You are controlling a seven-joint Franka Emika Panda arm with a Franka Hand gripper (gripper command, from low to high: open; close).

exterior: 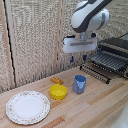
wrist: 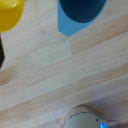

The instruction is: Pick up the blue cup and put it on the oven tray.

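I have the end effector [exterior: 77, 58] hanging released and empty above the blue cup [exterior: 79, 83], well clear of its rim. The cup stands upright on the desk [exterior: 95, 107], just beside the yellow bowl [exterior: 58, 91], almost straight below me. My wrist view shows it off toward one edge, so I judge a small sideways correction, then descent. The oven tray [exterior: 107, 62] waits toward the exterior view's right.
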